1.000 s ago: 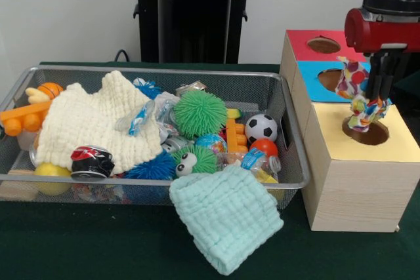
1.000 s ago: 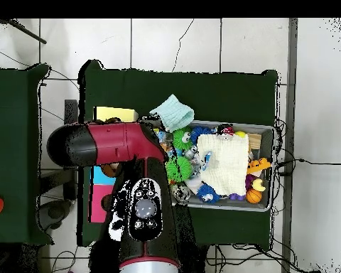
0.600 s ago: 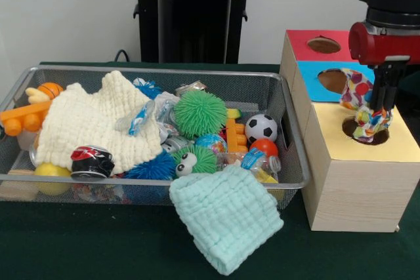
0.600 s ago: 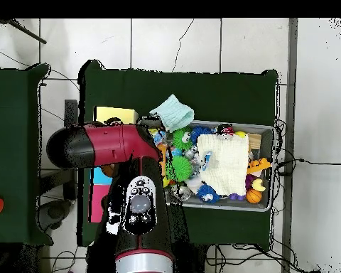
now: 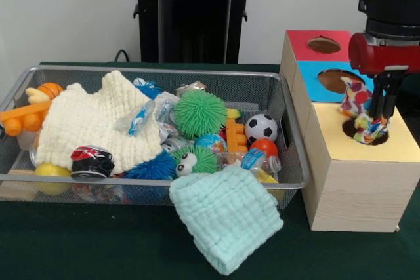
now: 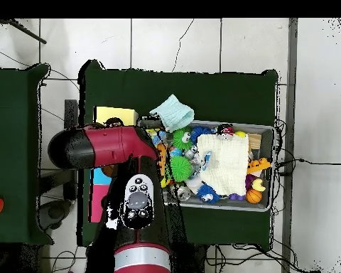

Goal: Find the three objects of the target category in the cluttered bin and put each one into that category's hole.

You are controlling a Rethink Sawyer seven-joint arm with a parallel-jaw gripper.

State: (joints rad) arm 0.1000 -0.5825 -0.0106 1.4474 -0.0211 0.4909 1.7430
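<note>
Lower than a second ago, the spotted cloth point(image 5: 363, 111) now sits partly inside the hole point(image 5: 367, 130) in the yellow top of the box point(image 5: 357, 181), where before it hung above the opening. Its bottom is hidden in the hole; a flap still stands up on the left against the blue panel point(image 5: 321, 82). The gripper point(image 5: 380, 113) reaches down to the hole with the cloth bunched round its tips, still pinching it. The arm point(image 5: 387, 24) is cut off by the top and right edges of the front view.

From overhead the arm point(image 6: 123, 153) covers the box almost wholly; only a yellow corner point(image 6: 115, 114) and bits of blue and pink show beside it, and neither the cloth nor the gripper can be seen there.

The bin point(image 5: 289, 136) stands just left of the box in the front view, unchanged. A cream cloth point(image 5: 92, 122) covers much of its left half and hides what lies under it. A mint cloth point(image 5: 226, 218) hangs over the near rim onto the table point(image 5: 85, 240). A green spiky ball point(image 5: 200, 113), a small football point(image 5: 261, 127) and a crushed can point(image 5: 92, 160) show clearly; the rest of the clutter is hard to make out.
</note>
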